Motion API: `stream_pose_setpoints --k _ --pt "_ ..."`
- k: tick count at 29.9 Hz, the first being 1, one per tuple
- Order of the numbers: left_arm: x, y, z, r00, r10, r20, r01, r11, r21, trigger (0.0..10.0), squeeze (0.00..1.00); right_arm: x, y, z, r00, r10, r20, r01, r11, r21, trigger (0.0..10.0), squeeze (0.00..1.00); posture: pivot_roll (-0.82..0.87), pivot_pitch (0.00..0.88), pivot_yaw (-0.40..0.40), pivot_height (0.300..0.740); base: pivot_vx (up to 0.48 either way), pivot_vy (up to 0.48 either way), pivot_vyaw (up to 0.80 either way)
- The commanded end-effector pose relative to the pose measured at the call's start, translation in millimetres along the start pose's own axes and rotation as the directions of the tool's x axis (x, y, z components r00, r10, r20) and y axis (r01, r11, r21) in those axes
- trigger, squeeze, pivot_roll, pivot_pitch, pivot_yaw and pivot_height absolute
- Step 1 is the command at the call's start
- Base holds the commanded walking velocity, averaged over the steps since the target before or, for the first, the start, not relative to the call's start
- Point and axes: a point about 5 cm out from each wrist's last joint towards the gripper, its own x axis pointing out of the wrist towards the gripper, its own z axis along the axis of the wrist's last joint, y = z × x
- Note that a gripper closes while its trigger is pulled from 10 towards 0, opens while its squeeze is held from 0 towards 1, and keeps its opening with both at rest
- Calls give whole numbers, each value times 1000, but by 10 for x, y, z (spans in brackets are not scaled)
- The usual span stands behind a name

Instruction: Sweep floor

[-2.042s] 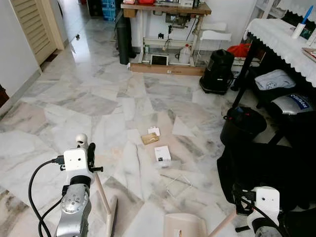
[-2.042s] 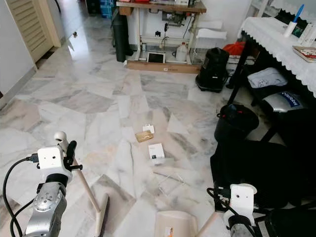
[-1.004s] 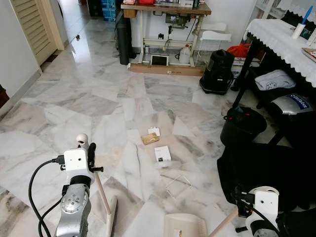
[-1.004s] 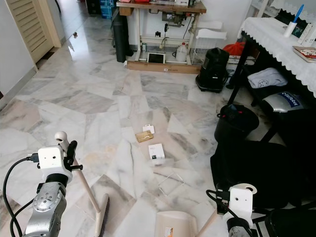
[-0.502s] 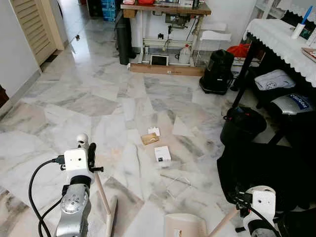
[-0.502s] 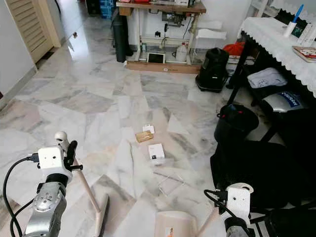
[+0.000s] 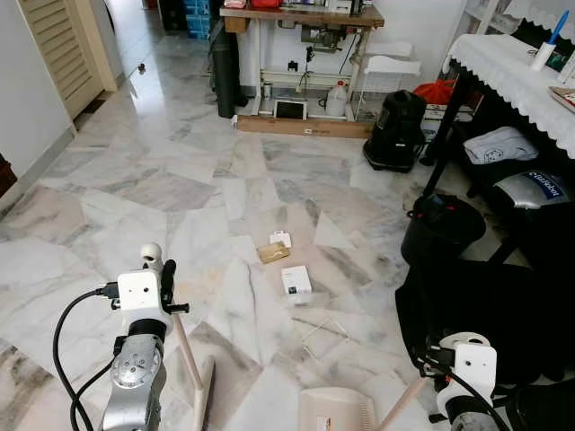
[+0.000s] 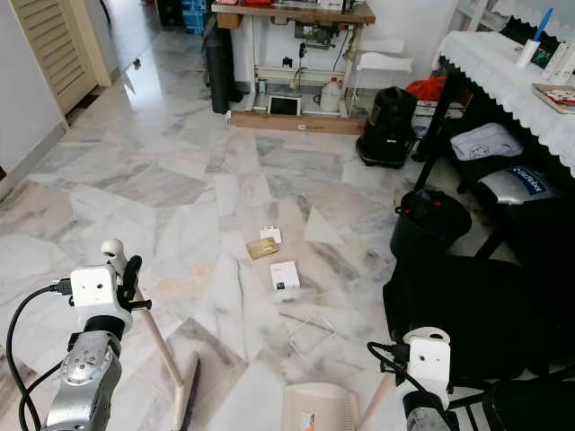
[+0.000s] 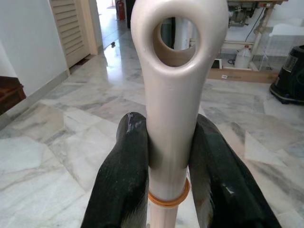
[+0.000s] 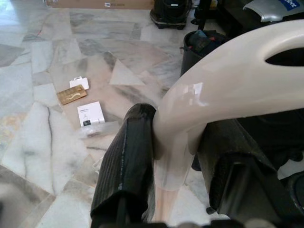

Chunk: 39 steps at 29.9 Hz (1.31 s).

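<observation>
At the lower left of the frame, the broom is pinched by the left pincer; the dustpan handle is gripped by the right pincer. Sweeping seems not yet begun: next, the litter at mid-frame should be brushed across the marble floor toward the dustpan.

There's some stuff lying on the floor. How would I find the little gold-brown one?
Look at the middle of the grey-veined marble floor, ahead of the beige plastic dustpan. Three bits of litter lie there in a short line. The flat gold-brown packet sits between the small white card and the bigger white box; it alone isn't white.
</observation>
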Motion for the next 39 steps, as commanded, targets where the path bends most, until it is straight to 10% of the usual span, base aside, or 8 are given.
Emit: stream_pose_setpoints --k 1,18,19,21,39 --pt "40 -27 69 999 -21 34 20 1000 7 10000 0 -7 2 -18 1000 4 -4 -4 1000 -14 0 0 -60 0 -25 740 0 0 0" --pt "41 -114 83 996 -81 45 79 995 57 10000 0 100 38 230 995 -20 94 24 999 -32 0 0 -59 0 -19 740 0 0 0" --pt "41 -116 77 996 -81 43 78 995 57 10000 0 125 26 307 991 -43 129 51 997 -64 8745 0 -63 0 -18 740 0 0 0" --pt "39 -117 73 996 -81 42 78 995 57 10000 0 144 24 358 987 -51 153 63 995 -72 10000 0 -64 0 -17 740 0 0 0" --pt "149 -150 204 993 -70 91 66 997 51 10000 0 424 194 782 954 -88 288 81 996 34 10000 0 -54 0 -20 740 0 0 0"
